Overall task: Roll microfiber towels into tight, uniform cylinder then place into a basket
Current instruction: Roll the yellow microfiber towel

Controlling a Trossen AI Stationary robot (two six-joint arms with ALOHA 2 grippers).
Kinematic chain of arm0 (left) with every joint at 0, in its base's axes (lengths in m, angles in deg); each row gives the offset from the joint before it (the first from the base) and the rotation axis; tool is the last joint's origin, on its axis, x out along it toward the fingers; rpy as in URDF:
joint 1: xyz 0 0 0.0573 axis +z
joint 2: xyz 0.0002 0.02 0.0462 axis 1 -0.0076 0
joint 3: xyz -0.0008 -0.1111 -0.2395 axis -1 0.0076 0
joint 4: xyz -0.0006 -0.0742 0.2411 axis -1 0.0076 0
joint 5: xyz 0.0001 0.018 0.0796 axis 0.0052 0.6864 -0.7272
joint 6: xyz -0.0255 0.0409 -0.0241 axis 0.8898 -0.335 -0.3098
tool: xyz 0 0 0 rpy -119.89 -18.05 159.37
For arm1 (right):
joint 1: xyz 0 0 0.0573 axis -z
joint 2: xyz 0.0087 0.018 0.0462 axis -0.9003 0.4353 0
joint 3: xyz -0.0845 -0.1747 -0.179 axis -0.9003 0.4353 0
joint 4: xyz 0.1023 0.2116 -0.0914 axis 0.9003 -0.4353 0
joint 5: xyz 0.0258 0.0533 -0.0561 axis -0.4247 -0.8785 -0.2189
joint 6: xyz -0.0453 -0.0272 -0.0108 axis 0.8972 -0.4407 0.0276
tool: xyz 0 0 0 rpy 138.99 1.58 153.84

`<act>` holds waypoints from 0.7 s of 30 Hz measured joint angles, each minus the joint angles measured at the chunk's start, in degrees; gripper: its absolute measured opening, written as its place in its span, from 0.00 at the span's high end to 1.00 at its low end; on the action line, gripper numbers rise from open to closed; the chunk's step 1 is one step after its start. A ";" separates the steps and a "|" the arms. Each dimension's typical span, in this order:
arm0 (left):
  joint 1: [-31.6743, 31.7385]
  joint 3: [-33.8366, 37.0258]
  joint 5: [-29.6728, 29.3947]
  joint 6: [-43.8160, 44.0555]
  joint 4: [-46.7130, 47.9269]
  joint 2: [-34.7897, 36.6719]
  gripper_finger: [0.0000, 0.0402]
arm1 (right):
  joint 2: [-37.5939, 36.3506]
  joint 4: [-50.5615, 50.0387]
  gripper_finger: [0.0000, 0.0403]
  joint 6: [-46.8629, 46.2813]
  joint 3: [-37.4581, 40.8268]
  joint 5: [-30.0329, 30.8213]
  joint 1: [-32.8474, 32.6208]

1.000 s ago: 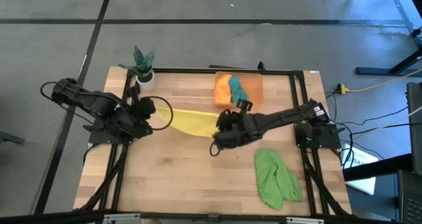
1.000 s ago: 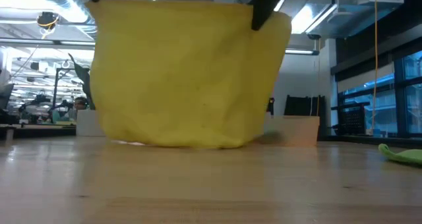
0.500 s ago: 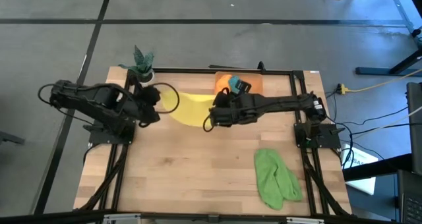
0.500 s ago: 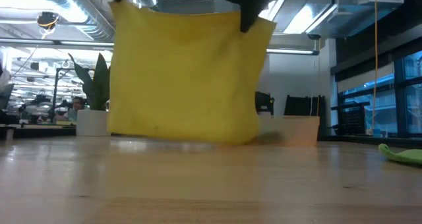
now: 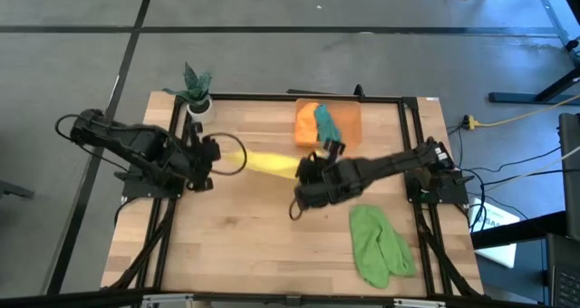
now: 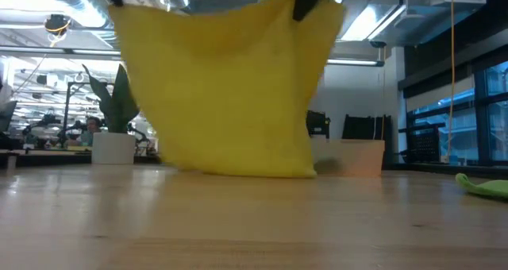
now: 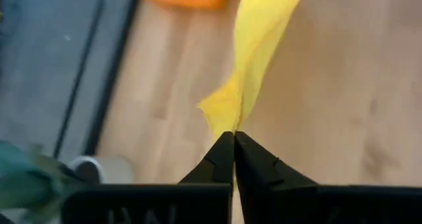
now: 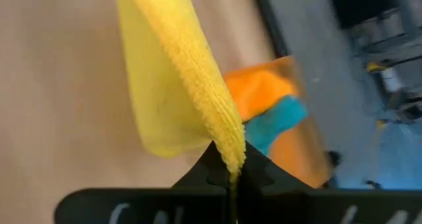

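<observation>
Above table centre: L gripper (image 7: 233, 137) & R gripper (image 8: 232, 166) both clamped on yellow towel (image 5: 268, 164) corners.

The counter (image 5: 236, 245) is light wood with a black frame around it. It stands on a grey floor (image 5: 272, 63) with dark lines across it. A small plant (image 5: 195, 86) in a white pot sits at one far corner of the counter. A yellow cable (image 5: 507, 118) lies on the floor beside the counter. Behind the counter, the room has silver pipes (image 6: 71, 16) and long lights on the ceiling. Big windows (image 6: 456, 119) show blue on one side.
</observation>
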 joint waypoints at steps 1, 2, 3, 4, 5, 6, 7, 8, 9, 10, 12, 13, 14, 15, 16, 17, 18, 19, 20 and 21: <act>-0.97 1.26 1.42 1.23 -0.02 0.00 1.00 | 0.00 0.11 0.99 -1.16 0.99 -1.41 -1.16; -2.06 2.47 2.77 2.74 -0.02 0.00 1.00 | -0.01 0.22 0.99 -2.47 2.17 -2.74 -2.30; -3.20 3.68 3.92 4.37 0.01 0.00 1.00 | 0.00 0.19 0.99 -4.02 3.46 -3.81 -3.43; -4.42 4.87 4.91 6.00 -0.13 0.00 1.00 | 0.02 0.22 0.99 -5.71 4.73 -4.65 -4.53; -5.73 6.01 5.66 7.67 -0.54 0.00 1.00 | 0.02 0.52 0.99 -7.27 6.01 -5.28 -5.57; -6.98 7.21 6.29 9.28 -0.97 0.00 1.00 | 0.02 0.79 0.99 -8.82 7.35 -5.99 -6.47; -8.22 8.33 7.18 10.78 -1.72 -0.03 1.00 | 0.02 0.98 0.99 -10.44 8.79 -7.11 -7.33; -9.46 9.44 8.63 12.06 -2.11 -0.04 1.00 | 0.02 0.88 0.99 -11.70 10.30 -8.94 -8.15; -10.62 10.58 10.18 12.81 -2.43 0.00 1.00 | 0.02 1.34 0.99 -12.44 12.00 -10.62 -8.89; -11.78 11.58 11.64 13.59 -4.26 0.00 1.00 | 0.02 3.00 0.99 -12.58 13.48 -12.50 -9.55; -13.63 13.65 13.33 15.12 -7.82 -0.03 1.00 | 0.02 6.95 0.99 -12.68 16.54 -15.30 -10.63; -14.40 14.95 13.59 15.63 -9.40 -0.10 1.00 | 0.02 8.88 0.99 -12.65 18.10 -15.98 -11.07; -15.10 16.07 13.93 15.96 -11.52 -0.32 1.00 | 0.02 11.59 0.99 -12.51 19.53 -16.28 -11.43; -15.71 17.02 14.53 16.11 -13.74 -0.63 1.00 | 0.02 14.42 0.99 -12.08 20.73 -16.50 -11.67; -16.29 17.85 14.96 16.40 -15.39 -0.98 1.00 | 0.02 16.86 0.99 -11.22 21.85 -16.88 -11.85; -16.81 18.62 15.23 16.69 -16.74 -1.44 1.00 | 0.02 18.81 0.99 -10.90 22.84 -17.43 -11.90; -17.34 19.33 15.43 16.72 -18.60 -2.03 1.00 | 0.02 20.54 0.99 -10.74 23.69 -17.79 -11.90; -17.88 19.93 15.70 16.72 -20.90 -2.75 1.00 | 0.02 21.75 0.99 -10.59 24.38 -17.94 -11.90; -18.44 20.47 15.75 16.69 -22.80 -3.44 1.00 | 0.02 22.34 0.99 -10.40 24.86 -17.98 -11.93; -18.93 20.78 15.75 16.67 -24.29 -4.25 1.00 | 0.02 22.86 0.99 -10.39 25.23 -18.00 -11.95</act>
